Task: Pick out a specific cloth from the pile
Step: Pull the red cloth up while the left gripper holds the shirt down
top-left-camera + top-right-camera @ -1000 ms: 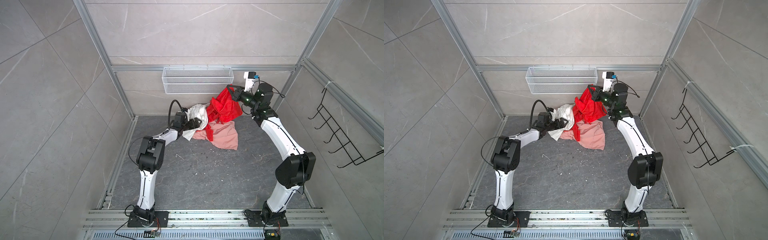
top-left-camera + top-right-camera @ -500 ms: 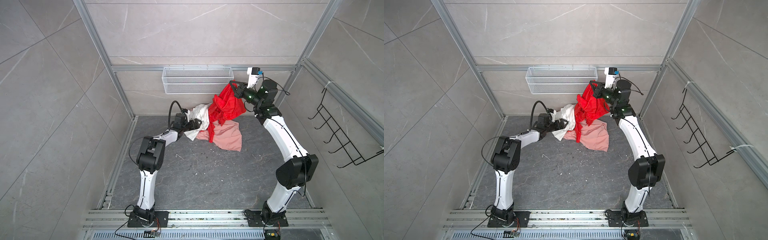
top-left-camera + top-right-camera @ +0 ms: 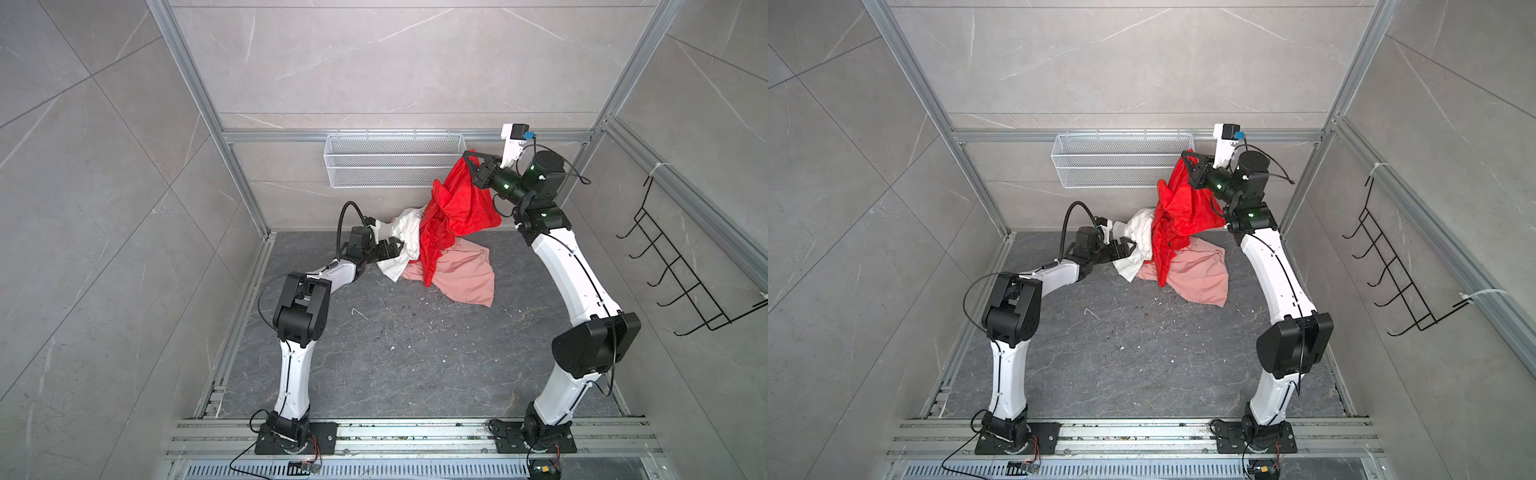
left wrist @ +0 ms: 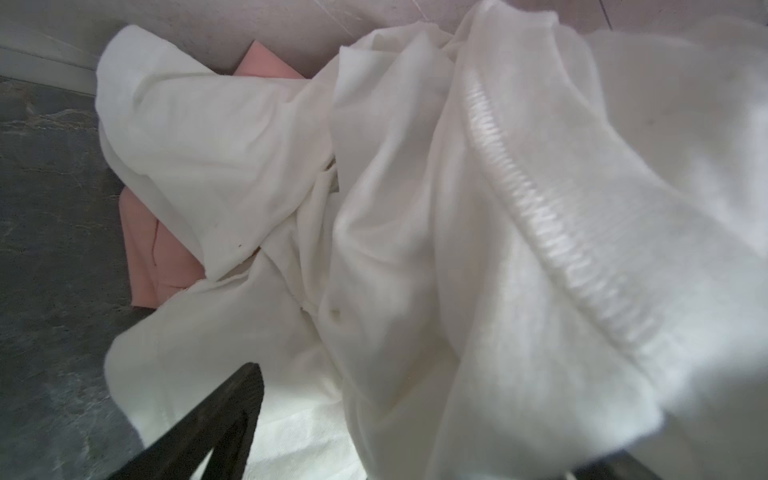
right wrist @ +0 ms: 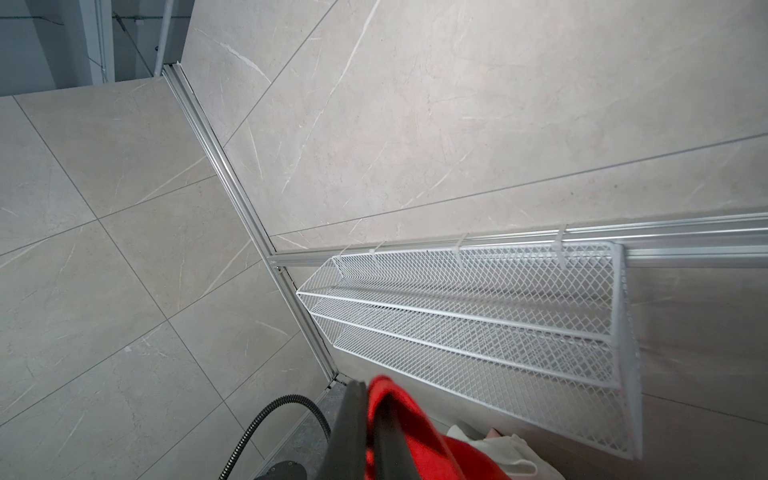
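I see the right jaws pressed together, pinching the top corner of the red cloth (image 3: 457,208), raised beside the right end of the white wire basket (image 3: 390,160). The cloth hangs from them, long axis steeply down, with its lower tip on the salmon-pink cloth (image 3: 1196,278) in the pile (image 3: 465,282) on the floor (image 3: 395,353). The left jaws are spread, low against the white cloth (image 3: 405,235).
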Action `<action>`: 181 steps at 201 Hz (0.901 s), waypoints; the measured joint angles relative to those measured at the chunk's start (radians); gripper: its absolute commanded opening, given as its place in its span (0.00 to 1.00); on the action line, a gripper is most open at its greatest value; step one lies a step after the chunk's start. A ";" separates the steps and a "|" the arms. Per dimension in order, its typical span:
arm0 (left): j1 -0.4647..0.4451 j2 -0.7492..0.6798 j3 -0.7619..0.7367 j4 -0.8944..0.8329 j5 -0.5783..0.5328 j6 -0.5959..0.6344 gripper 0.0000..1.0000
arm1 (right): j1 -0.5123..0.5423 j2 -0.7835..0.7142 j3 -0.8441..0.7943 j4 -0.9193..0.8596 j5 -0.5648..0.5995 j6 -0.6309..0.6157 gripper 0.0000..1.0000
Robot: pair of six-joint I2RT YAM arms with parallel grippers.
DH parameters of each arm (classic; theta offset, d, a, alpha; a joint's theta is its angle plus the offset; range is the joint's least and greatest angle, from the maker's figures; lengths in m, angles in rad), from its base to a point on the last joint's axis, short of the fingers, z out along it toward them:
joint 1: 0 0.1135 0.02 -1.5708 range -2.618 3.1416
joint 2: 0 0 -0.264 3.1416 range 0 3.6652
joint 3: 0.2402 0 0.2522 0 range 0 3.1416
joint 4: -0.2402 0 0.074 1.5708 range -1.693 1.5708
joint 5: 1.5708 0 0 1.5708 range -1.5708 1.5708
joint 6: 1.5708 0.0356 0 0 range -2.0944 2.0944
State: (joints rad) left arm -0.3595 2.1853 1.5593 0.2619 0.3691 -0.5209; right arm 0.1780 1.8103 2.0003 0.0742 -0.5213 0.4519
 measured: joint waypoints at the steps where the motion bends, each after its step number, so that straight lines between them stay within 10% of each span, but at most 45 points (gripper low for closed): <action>1: -0.001 0.000 0.000 0.000 0.000 0.000 0.92 | 0.000 0.000 0.001 0.000 0.000 0.000 0.00; 133: -0.053 -0.034 0.100 -0.044 0.017 0.004 0.86 | -0.001 0.018 0.058 0.013 -0.018 0.031 0.00; 181: -0.068 -0.038 0.100 0.015 0.040 -0.003 0.98 | -0.001 0.019 0.058 0.013 -0.018 0.031 0.00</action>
State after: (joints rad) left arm -0.4278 2.1471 1.6596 0.2768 0.4095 -0.5236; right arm 0.1772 1.8290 2.0586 0.0872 -0.5392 0.4828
